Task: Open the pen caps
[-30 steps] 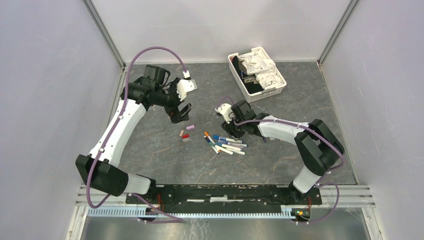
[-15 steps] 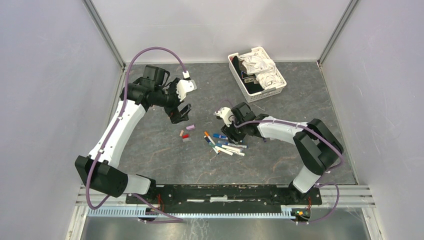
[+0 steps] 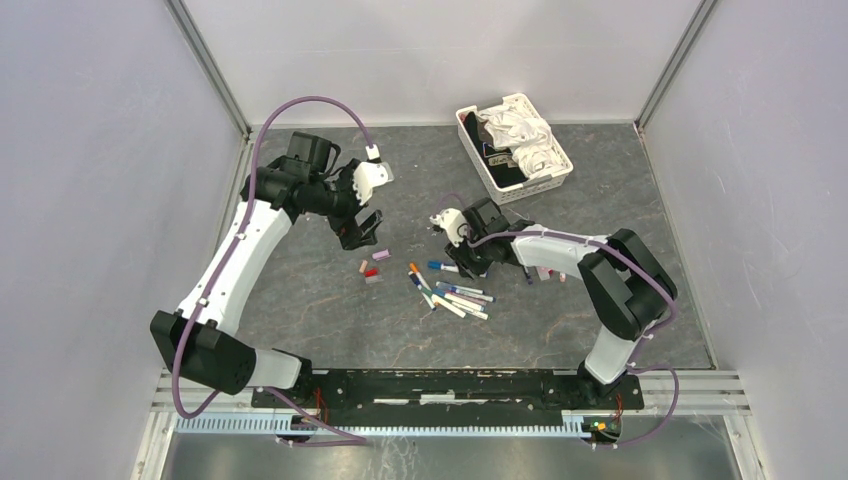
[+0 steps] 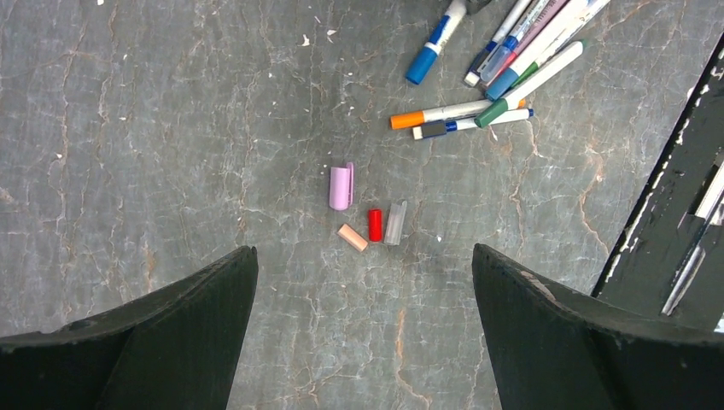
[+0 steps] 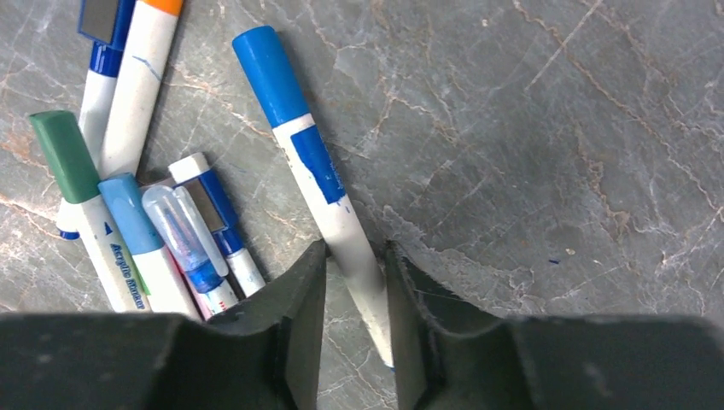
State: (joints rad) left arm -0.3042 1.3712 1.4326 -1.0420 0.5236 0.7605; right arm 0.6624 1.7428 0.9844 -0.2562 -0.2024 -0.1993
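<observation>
Tail of blue-capped pen point(image 5: 312, 166) visible between right gripper's fingers.

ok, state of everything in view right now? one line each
left gripper, open, empty.
right gripper, closing on the barrel of the blue-capped pen.
blue-capped pen, cap on, apart from the pile.
loose caps, four, off their pens, lying close together.
pile of pens, lying crossed, visible ends capped.
basket, holding crumpled white cloth.

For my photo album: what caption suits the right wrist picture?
The right hand closes on a blue-capped pen's white barrel, beside a cluster of other pens.
</observation>
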